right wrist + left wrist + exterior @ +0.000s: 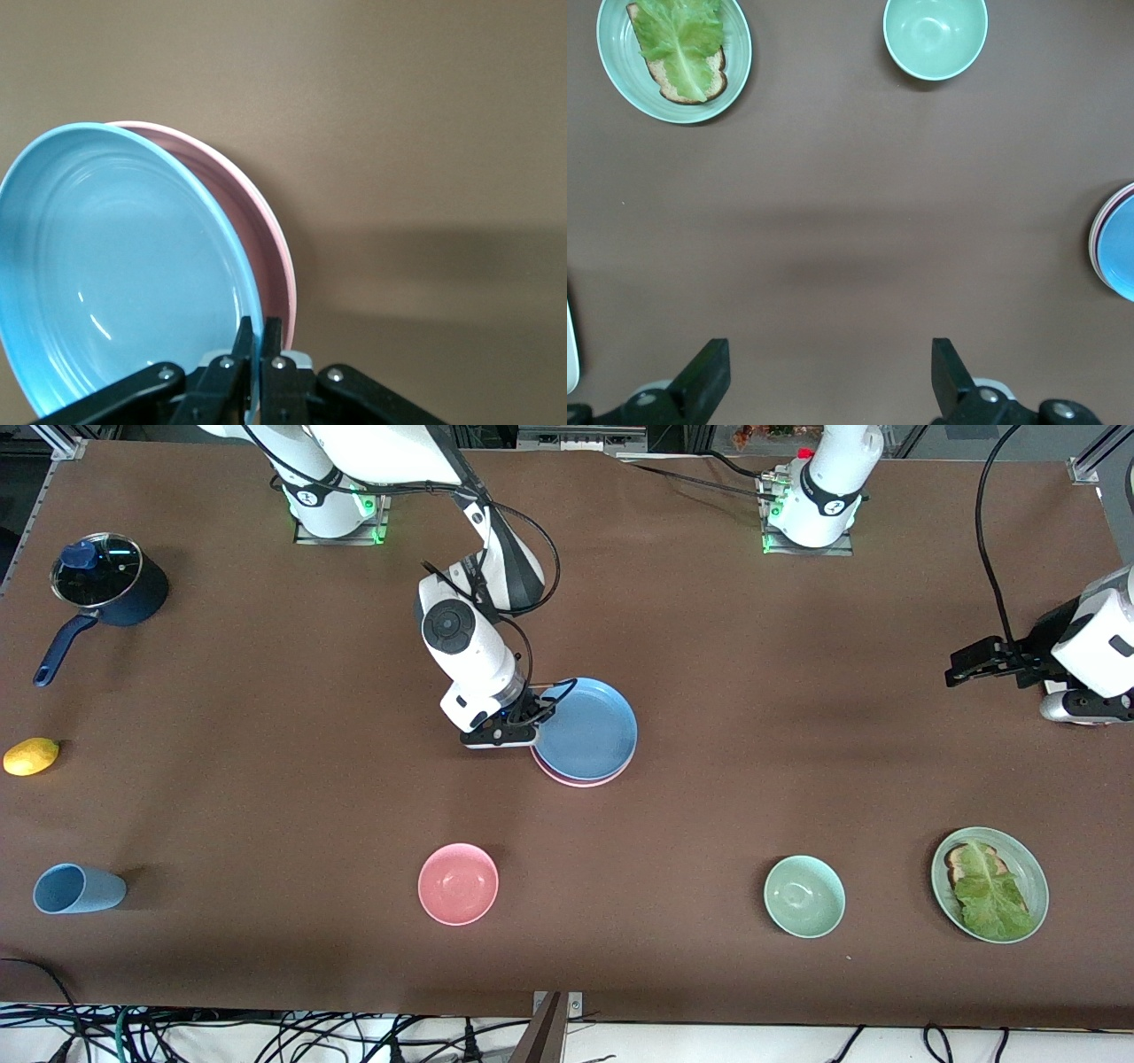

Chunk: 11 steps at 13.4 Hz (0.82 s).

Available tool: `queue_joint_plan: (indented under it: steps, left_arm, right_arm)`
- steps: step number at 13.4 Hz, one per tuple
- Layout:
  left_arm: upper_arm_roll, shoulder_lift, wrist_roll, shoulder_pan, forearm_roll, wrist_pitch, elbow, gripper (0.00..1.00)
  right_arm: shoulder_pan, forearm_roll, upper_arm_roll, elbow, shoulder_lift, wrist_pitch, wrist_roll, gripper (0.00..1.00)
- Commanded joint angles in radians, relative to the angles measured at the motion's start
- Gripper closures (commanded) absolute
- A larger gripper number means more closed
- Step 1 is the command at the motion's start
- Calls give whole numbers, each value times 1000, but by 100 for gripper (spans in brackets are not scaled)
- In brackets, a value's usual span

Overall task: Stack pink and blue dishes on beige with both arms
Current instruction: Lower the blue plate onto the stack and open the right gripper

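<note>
The desk point(709, 646) is carrying the stack near its middle, farther from the front camera than the pink bowl point(458, 883). The blue plate point(586, 729) is sitting over the pink plate point(567, 778), whose rim is peeking out at the nearer edge; the beige plate is not showing apart from them. The right tool point(532, 722) is pinching the blue plate's rim at the edge toward the right arm's end. The left tool point(961, 670) is hanging with jaws spread wide over the left arm's end, waiting.

The step in hand looks like setting the blue plate onto the stack. Next calls for releasing the rim once the plate is seated and centred.

Being round, the blue plate has no long axis; it is facing up, seemingly tilted.
</note>
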Motion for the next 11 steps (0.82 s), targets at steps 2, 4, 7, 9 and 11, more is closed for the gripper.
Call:
queue_joint_plan:
  steps: [2,4,7,9,11]
  left_arm:
    - [-4,11,3,3,25,-19,29,0]
    - [-4,11,3,5,25,-19,29,0]
    - [-5,11,3,3,25,-19,29,0]
    - [-4,11,3,5,25,-17,29,0]
    - [-5,11,3,5,25,-17,29,0]
  right_arm:
    - [-13,5,7,28,5,0,-6,100]
    - [-13,4,7,33,14,2,-3,100]
    - [-13,4,7,37,23,2,-1,100]
    - [-13,4,7,37,23,2,-1,97]
    - [-10,4,7,42,23,0,8,1]
